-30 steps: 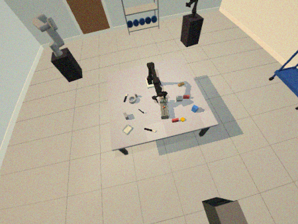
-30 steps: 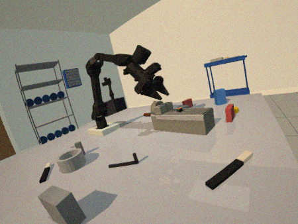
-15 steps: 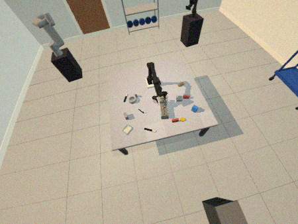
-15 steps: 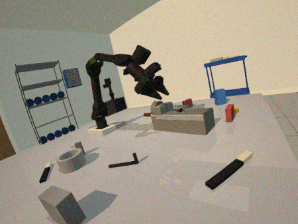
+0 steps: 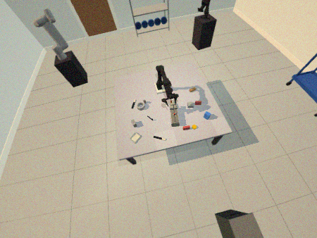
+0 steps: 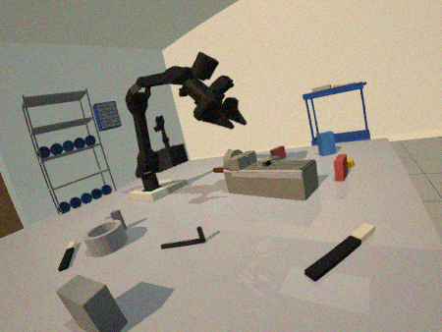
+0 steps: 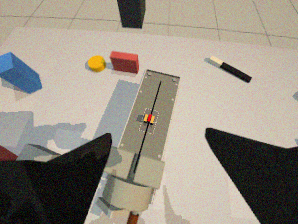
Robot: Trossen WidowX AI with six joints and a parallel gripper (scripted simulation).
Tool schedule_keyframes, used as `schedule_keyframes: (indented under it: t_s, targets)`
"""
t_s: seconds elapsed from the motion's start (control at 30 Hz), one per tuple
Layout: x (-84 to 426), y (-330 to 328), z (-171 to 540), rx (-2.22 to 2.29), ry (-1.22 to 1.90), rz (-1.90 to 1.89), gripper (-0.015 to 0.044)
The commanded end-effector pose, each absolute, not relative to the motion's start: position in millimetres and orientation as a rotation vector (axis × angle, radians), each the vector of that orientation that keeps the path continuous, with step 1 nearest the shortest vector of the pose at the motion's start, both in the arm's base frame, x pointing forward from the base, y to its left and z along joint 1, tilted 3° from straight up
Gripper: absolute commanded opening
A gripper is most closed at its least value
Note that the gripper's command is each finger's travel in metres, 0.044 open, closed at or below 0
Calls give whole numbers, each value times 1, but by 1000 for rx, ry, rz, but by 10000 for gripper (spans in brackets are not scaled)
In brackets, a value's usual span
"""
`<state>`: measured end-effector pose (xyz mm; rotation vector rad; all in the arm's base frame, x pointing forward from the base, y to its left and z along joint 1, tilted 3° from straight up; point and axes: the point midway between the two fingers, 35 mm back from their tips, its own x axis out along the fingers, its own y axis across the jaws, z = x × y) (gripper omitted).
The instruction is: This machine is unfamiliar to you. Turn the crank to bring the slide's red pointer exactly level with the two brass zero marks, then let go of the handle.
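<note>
Gripper (image 5: 170,100) (image 6: 239,126) (image 7: 158,134), fingers wide apart and empty, hangs above the crank machine (image 5: 175,119) (image 6: 267,184) (image 7: 159,100), red pointer (image 5: 174,114) (image 7: 149,118) between brass marks, orange-brown handle (image 6: 218,170) (image 7: 132,218) near.

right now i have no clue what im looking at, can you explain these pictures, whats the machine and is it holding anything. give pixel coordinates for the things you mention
The black machine is a single robot arm ending in a gripper (image 5: 170,101) (image 6: 239,126) (image 7: 158,134), a two-fingered hand. Its fingers are spread wide and hold nothing.

One picture looks down on the whole table (image 5: 127,152) (image 6: 196,290) (image 7: 240,105), one looks across it from the side, and one comes from the arm's wrist, so the two dark fingers frame it.

Below the gripper is a long grey-brown slide box (image 5: 175,123) (image 6: 265,189) (image 7: 162,92) with a small red pointer (image 7: 149,118) on top. Around it lie a blue block (image 5: 207,115) (image 6: 326,143) (image 7: 19,74), a grey ring (image 5: 141,105) (image 6: 105,246) and other small things.
</note>
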<state>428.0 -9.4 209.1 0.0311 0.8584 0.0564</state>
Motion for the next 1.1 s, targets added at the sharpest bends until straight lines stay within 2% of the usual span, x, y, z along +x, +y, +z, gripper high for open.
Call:
schedule_keyframes:
  t_s: [0.0,0.57,1.07]
  targets:
    - [410,3,208,47,871,15,440]
    - [318,35,204,174,770,-242,440]
    - [318,39,163,164,767,-247,440]
